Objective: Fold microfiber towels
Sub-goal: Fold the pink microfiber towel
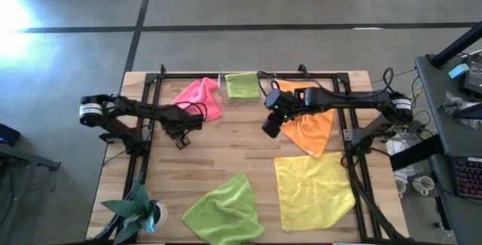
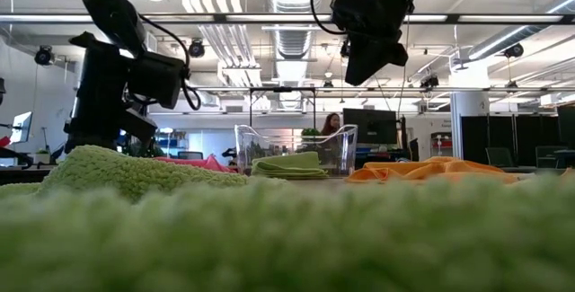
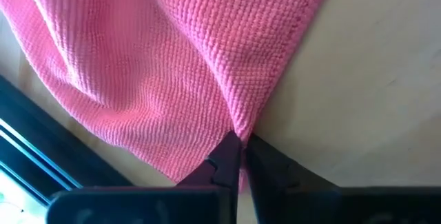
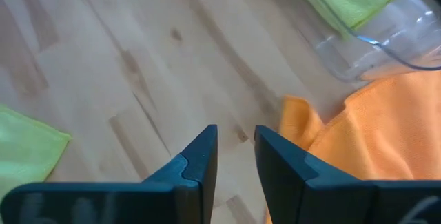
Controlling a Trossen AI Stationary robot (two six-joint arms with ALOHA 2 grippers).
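Five towels, one pinched

High: left gripper [image 1: 181, 137] clamped on pink towel's [image 1: 197, 99] near corner, cloth trailing away toward table's far edge; right gripper [image 1: 273, 124] beside orange towel [image 1: 314, 130], above bare wood.

Left wrist: fingers [image 3: 224, 158] pinching pink hem.

Right wrist: fingers [image 4: 200, 158] slightly apart, empty, orange corner just beside.

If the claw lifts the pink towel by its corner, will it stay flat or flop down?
Probably flop. The pink towel already lies in soft folds, so it looks limp. The left claw pinches only one corner, so the rest would likely dangle. It seems light and unlikely to slip.
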